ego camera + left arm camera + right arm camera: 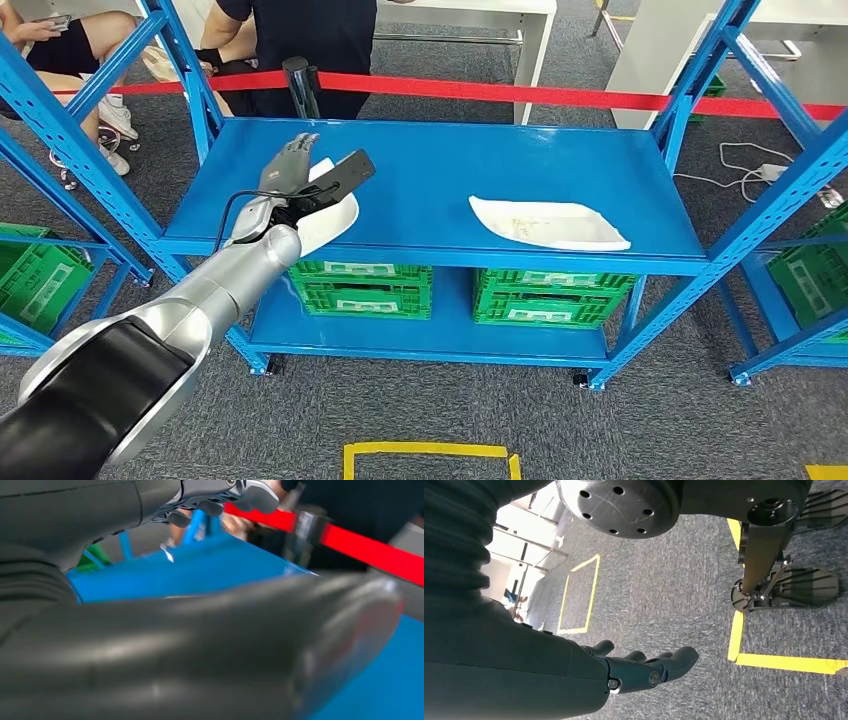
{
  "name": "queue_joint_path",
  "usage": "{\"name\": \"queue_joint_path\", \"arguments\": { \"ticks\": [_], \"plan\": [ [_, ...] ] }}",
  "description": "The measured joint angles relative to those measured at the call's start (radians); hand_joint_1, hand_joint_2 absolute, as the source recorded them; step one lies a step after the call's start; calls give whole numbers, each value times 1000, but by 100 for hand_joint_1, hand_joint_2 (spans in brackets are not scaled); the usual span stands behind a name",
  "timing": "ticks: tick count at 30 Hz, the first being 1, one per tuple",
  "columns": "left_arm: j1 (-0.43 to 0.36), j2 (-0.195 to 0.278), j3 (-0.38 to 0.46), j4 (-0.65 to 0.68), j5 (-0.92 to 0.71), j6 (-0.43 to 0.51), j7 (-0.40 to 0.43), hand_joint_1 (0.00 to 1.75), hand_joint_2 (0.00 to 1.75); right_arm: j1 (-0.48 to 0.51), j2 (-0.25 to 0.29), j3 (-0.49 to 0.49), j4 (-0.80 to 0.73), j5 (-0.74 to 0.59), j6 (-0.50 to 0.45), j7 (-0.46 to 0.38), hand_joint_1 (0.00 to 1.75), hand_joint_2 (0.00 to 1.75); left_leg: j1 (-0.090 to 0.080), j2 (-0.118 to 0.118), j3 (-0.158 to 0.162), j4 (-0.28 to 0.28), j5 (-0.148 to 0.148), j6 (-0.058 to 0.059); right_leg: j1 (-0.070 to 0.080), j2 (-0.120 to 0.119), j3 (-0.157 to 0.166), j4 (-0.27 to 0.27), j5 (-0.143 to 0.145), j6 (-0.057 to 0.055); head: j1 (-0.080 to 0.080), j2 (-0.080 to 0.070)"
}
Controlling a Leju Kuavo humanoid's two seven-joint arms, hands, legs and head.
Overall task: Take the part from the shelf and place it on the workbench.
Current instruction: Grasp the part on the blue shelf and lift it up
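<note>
Fingers of my left hand (pixel 296 170) spread above the white part (pixel 330 215) beneath them; I should curl under its rim before lifting off the shelf (pixel 450 170).

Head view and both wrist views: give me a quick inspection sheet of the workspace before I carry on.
Surface: blue shelf top, bare apart from two white parts.
Job's things: white part under the left hand; second white part lies apart to the right.
Clutter: green crates on the lower shelf.
Hands: left hand over the part, grip cannot be told; right hand hangs over the floor, fingers apart, holding nothing.
Cables: white cable on the floor at right.
Surroundings: red barrier tape; people behind it; yellow floor tape.
</note>
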Motion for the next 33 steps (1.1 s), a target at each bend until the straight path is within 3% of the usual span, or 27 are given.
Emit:
{"name": "queue_joint_path", "arguments": {
  "ticks": [3,8,19,24,26,28,31,32,33],
  "plan": [
    [-5,17,0,15,-26,24,56,0,0,-1,0,0,0,0,0,0,0,175,0,-1,0,0,-1,1,1,-1,1,-2,0,1,0,0],
    [-8,57,0,39,-46,15,125,0,0,0,0,0,0,3,0,0,0,175,0,1,0,0,0,1,1,0,0,-2,0,14,0,0],
    [-6,106,0,65,-40,-37,141,0,0,0,-2,-1,0,9,0,0,0,175,3,1,0,1,0,-2,5,-1,0,-1,-1,14,0,0],
    [-4,119,0,67,-36,-39,136,0,0,0,-2,-1,0,10,0,0,0,175,-3,0,-1,4,-5,3,1,0,1,-6,-1,23,-1,0],
    [-4,123,0,65,-35,-43,131,0,0,-1,-2,-1,-1,10,0,1,0,175,3,1,6,-5,-5,10,0,-1,0,1,-7,29,0,0],
    [-4,125,0,62,-35,-46,125,0,0,-3,-1,-1,-1,10,0,2,0,175,8,4,16,-15,-5,17,1,-1,-33,71,-41,30,2,0],
    [2,127,0,61,-35,-49,121,0,0,-2,-1,-1,-1,10,0,0,0,175,5,6,22,-13,-12,23,4,0,-153,275,-111,25,4,0],
    [5,127,0,61,-35,-50,120,0,0,-1,-1,-1,-1,10,0,0,0,175,4,4,24,-10,-16,22,5,0,-178,304,-106,23,4,0],
    [7,127,0,61,-35,-50,119,0,0,0,-1,-1,-1,10,0,0,0,175,3,3,27,-7,-21,20,5,0,-182,290,-80,20,4,0]
  ]
}}
